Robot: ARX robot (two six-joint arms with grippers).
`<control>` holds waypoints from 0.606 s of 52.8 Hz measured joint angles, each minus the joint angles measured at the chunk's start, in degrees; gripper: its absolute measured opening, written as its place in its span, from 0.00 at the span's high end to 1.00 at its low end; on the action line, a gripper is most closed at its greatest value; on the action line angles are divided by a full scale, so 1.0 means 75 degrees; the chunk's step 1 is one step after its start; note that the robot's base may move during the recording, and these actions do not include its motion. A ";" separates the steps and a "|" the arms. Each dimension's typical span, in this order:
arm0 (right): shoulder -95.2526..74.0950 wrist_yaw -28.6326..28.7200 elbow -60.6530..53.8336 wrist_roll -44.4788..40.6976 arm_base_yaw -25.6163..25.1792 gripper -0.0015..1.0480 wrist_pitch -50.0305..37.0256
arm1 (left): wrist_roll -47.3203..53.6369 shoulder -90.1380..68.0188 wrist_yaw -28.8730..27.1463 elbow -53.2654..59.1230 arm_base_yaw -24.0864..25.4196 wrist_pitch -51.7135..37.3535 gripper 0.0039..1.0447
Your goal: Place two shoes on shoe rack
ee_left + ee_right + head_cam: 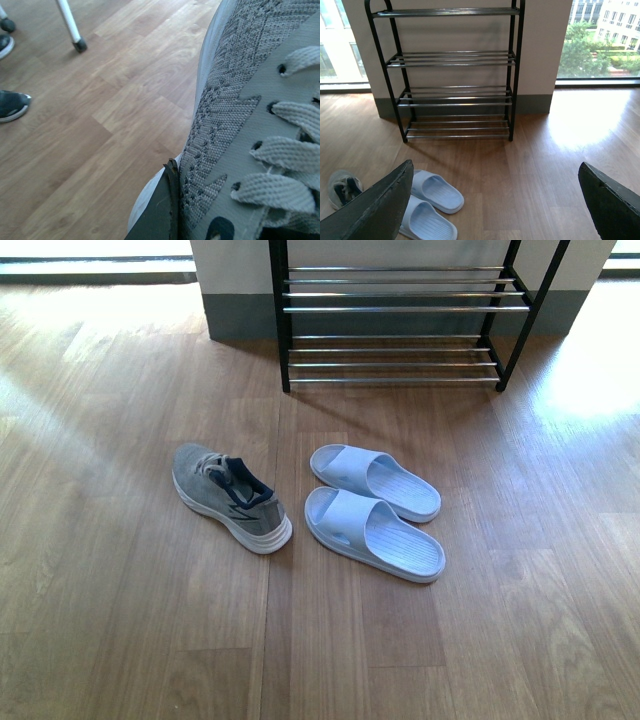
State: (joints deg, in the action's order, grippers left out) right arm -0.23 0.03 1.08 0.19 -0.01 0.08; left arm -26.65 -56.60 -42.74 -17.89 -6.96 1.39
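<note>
One grey sneaker lies on the wood floor left of the two pale blue slides; it also shows at the right wrist view's edge. No arm appears in the front view. Another grey sneaker fills the left wrist view, laces up, with my left gripper shut on it; one dark finger presses its knit side. My right gripper hangs open and empty above the floor, facing the shoe rack, the slides beside one finger. The shoe rack stands against the wall, its chrome shelves bare.
A white wall with a grey skirting backs the rack, with bright windows on both sides. In the left wrist view a person's dark shoe and a white stand leg stand on the floor.
</note>
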 joint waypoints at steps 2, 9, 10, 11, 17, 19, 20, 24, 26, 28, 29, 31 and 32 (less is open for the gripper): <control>0.0000 0.0000 0.0000 -0.0003 0.0000 0.09 0.0000 | 0.0117 0.0428 -0.0128 0.0134 0.0000 0.0122 0.99; 0.0000 0.0000 0.0000 0.0000 0.0000 0.09 0.0000 | 0.0277 0.0562 -0.0152 0.0149 0.0003 0.0128 0.99; 0.0000 0.0000 0.0000 0.0000 0.0000 0.09 0.0000 | 0.0280 0.0562 -0.0117 0.0149 0.0000 0.0128 0.99; 0.0000 0.0000 0.0000 0.0000 0.0000 0.09 0.0000 | 0.0286 0.0562 -0.0102 0.0152 0.0000 0.0128 0.99; 0.0000 0.0000 0.0000 0.0000 0.0000 0.09 0.0000 | 0.0294 0.0565 -0.0044 0.0152 -0.0012 0.0128 0.99; 0.0000 -0.0003 0.0000 0.0000 0.0000 0.09 0.0000 | 0.0294 0.0568 -0.0044 0.0152 -0.0012 0.0128 0.99; 0.0000 0.0000 0.0000 0.0000 0.0000 0.09 0.0000 | 0.0294 0.0568 -0.0047 0.0152 -0.0012 0.0128 0.99; 0.0003 -0.0003 0.0000 0.0000 0.0000 0.09 0.0000 | 0.0309 0.0571 -0.0076 0.0152 -0.0015 0.0131 0.99; 0.0003 -0.0009 0.0000 0.0000 0.0000 0.09 0.0000 | 0.0326 0.0574 -0.0087 0.0152 -0.0012 0.0131 0.99; 0.0003 -0.0003 0.0000 0.0000 0.0000 0.09 0.0000 | 0.0335 0.0577 -0.0090 0.0152 -0.0012 0.0131 0.99; 0.0003 -0.0009 0.0000 0.0000 0.0000 0.09 0.0000 | 0.0335 0.0577 -0.0087 0.0152 -0.0012 0.0131 0.99; 0.0003 -0.0003 0.0000 0.0000 0.0000 0.09 0.0000 | 0.0341 0.0574 -0.0073 0.0154 -0.0012 0.0131 0.99; 0.0003 -0.0003 0.0000 0.0000 0.0000 0.09 0.0000 | 0.0344 0.0574 -0.0070 0.0154 -0.0012 0.0131 0.99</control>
State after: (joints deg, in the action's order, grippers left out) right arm -0.21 0.01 1.08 0.19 -0.01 0.08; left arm -24.08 -52.29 -43.27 -16.73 -7.05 2.37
